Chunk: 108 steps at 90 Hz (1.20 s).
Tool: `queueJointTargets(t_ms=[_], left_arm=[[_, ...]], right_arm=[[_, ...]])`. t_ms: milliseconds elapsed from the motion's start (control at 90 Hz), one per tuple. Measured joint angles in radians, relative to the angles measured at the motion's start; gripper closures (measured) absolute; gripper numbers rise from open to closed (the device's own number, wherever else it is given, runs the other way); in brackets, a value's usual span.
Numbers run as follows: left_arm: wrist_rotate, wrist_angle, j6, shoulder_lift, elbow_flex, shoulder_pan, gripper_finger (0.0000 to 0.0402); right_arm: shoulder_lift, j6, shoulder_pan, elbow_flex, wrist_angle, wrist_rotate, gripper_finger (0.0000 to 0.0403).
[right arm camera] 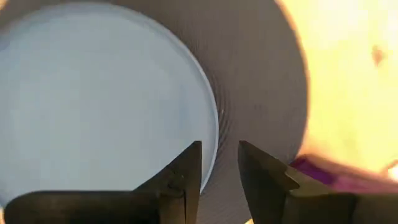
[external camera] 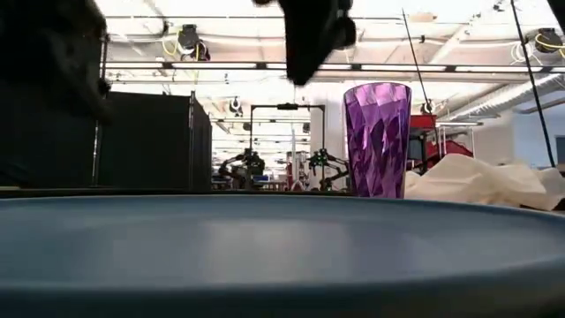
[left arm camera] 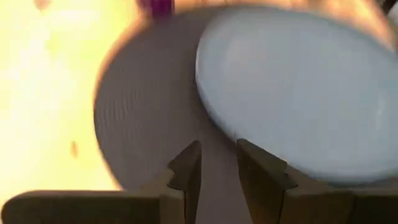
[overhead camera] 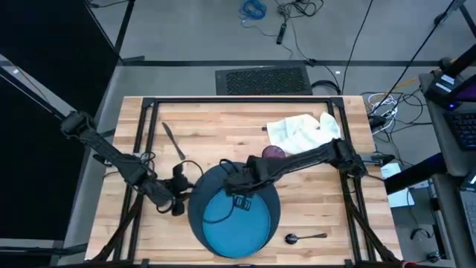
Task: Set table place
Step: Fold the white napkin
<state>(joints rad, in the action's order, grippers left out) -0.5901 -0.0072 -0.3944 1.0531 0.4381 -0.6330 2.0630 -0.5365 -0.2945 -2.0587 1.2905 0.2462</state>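
The dark slate-blue charger [overhead camera: 202, 195] lies flat on the table [overhead camera: 312, 201] near its front edge. On it lies the bright blue plate [overhead camera: 238, 225]. My right gripper [overhead camera: 242, 192] hovers above the charger's far part, open by a narrow gap, its fingertips over the plate's rim [right arm camera: 214, 134] and well above it in the low view [external camera: 313, 35]. My left gripper [overhead camera: 178, 199] is at the charger's left edge, also open by a narrow gap, over the charger's surface [left arm camera: 149, 118]. The purple cup [overhead camera: 274, 152] stands upright behind the charger.
A crumpled white napkin [overhead camera: 301, 130] lies at the far right, beside the cup. A dark piece of cutlery [overhead camera: 172, 139] lies at the far left, and a spoon [overhead camera: 305, 237] at the front right. Bare wood shows right of the charger.
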Motion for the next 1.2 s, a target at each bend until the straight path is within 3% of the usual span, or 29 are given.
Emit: queueJointTargets(t_ms=[133, 244, 367, 489, 567, 689, 800, 867, 944, 1011, 1067, 1133, 1200], left_arm=[[-0.025, 0.155, 0.204, -0.05, 0.0, 0.06, 0.0316], [-0.021, 0.207, 0.328, -0.121, 0.0, 0.146, 0.0316], [0.009, 0.205, 0.386, -0.225, 0.0, 0.267, 0.0316], [0.05, 0.197, 0.435, -0.347, 0.003, 0.409, 0.0316], [0.111, 0.182, 0.462, -0.411, 0.029, 0.505, 0.0316], [0.271, 0.091, 0.451, -0.461, 0.107, 0.647, 0.0316], [0.387, -0.012, 0.429, -0.452, 0.183, 0.746, 0.0316], [0.429, -0.048, 0.429, -0.428, 0.212, 0.787, 0.0316], [0.442, -0.077, 0.434, -0.386, 0.246, 0.831, 0.0316], [0.467, -0.09, 0.431, -0.352, 0.267, 0.859, 0.0316], [0.502, -0.091, 0.428, -0.33, 0.283, 0.876, 0.0316], [0.542, -0.083, 0.428, -0.305, 0.305, 0.892, 0.0316], [0.557, -0.082, 0.428, -0.283, 0.316, 0.899, 0.0316]], right_arm=[[-0.093, -0.041, -0.083, -0.001, 0.09, 0.171, 0.0312], [-0.144, -0.084, -0.172, -0.001, 0.131, 0.248, 0.0312], [-0.173, -0.109, -0.275, 0.016, 0.162, 0.315, 0.0312], [-0.2, -0.219, -0.368, 0.109, 0.254, 0.466, 0.0312], [-0.253, -0.377, -0.423, 0.232, 0.275, 0.57, 0.0312], [-0.412, -0.632, -0.506, 0.532, 0.199, 0.725, 0.0312], [-0.598, -0.83, -0.502, 0.825, 0.079, 0.828, 0.0312], [-0.714, -0.783, -0.452, 0.96, -0.071, 0.895, 0.0312], [-0.857, -0.514, -0.362, 1.069, -0.296, 0.925, 0.0312], [-0.983, -0.165, -0.256, 1.134, -0.554, 0.888, 0.0312], [-1.082, 0.17, -0.147, 1.186, -0.808, 0.728, 0.0312], [-1.187, 0.48, 0.017, 1.251, -1.095, 0.359, 0.0312], [-1.262, 0.6, 0.204, 1.278, -1.241, -0.026, 0.0312]])
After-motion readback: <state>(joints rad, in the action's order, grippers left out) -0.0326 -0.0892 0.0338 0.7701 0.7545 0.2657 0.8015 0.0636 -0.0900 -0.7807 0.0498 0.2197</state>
